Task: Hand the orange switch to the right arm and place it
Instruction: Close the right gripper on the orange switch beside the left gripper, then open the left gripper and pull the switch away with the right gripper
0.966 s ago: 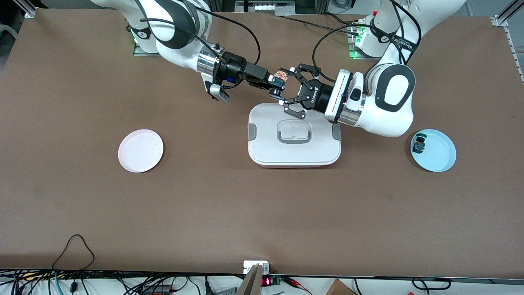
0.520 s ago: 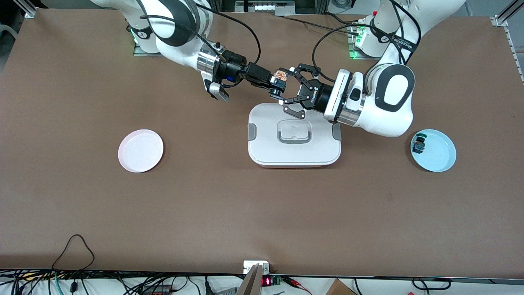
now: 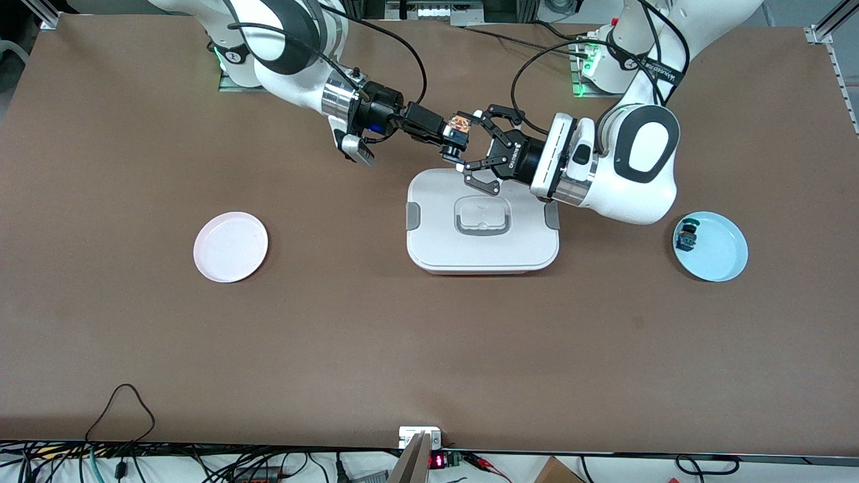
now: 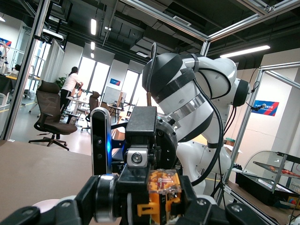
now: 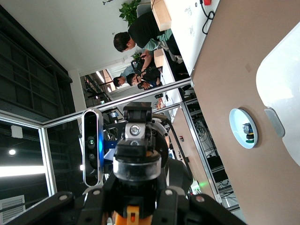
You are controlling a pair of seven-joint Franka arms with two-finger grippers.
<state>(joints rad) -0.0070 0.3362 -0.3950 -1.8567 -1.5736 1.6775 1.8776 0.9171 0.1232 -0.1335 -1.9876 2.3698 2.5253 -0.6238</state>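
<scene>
Tiny black block-shaped orange switch (image 3: 460,124) remains above the white lidded container's (image 3: 482,221) farther edge, clamped by right gripper (image 3: 455,139). Left gripper (image 3: 484,149) stays spread open. Right arm has barely shifted.

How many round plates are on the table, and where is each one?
2. The pink plate lies toward the right arm's end of the table, beside the white container. The blue plate lies toward the left arm's end and holds a small black switch.
</scene>
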